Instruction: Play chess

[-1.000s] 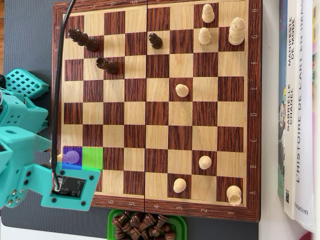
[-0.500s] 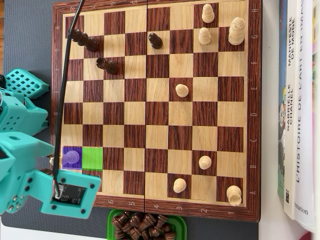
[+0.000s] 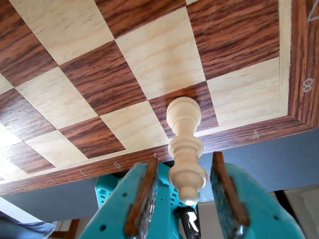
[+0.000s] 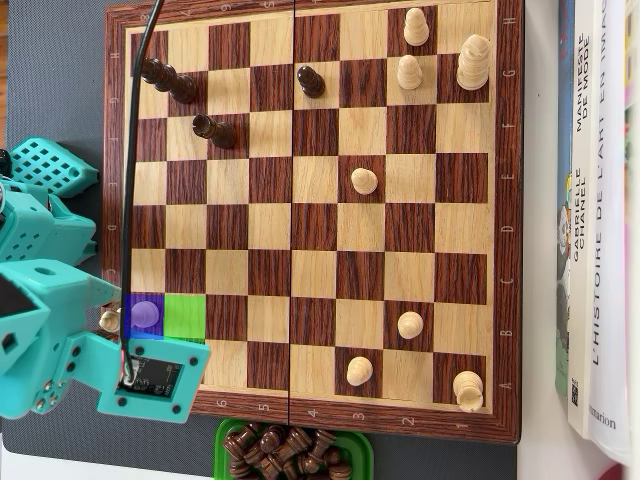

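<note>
A light wooden chess piece stands on a dark square at the edge of the chessboard. In the wrist view its upper part sits between the two brown-padded fingers of my gripper. The gripper is open, with a gap on each side of the piece. In the overhead view this piece is on the purple-marked square, and a green-marked square lies just right of it. There my gripper is mostly hidden under the teal wrist camera mount.
Three dark pieces stand at the upper left of the board, and several light pieces are spread over the right half. A green tray of dark pieces sits below the board. Books lie along the right edge.
The wrist mount has shifted slightly down and then right near the board's corner. The light piece stays on the purple square.
</note>
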{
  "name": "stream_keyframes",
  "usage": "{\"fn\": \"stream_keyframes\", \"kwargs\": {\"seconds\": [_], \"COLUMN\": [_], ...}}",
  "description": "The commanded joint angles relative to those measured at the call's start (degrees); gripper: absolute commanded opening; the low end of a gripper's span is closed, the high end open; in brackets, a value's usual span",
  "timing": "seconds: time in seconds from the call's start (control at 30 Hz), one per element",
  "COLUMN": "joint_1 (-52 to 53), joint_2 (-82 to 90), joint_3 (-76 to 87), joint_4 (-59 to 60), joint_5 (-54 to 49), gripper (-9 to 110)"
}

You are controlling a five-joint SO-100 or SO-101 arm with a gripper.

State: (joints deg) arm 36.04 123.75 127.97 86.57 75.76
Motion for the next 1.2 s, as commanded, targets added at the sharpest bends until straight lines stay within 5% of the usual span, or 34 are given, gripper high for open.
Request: {"fn": "stream_keyframes", "kwargs": {"seconds": [0.0,1.17], "joint_1": [-0.1,0.5], "joint_2": [0.1,0.7], "joint_3": [-0.6,-0.3], "joint_4": [-0.4,-0.7], "joint_5": [-0.4,-0.5], "gripper": [16,16]}}
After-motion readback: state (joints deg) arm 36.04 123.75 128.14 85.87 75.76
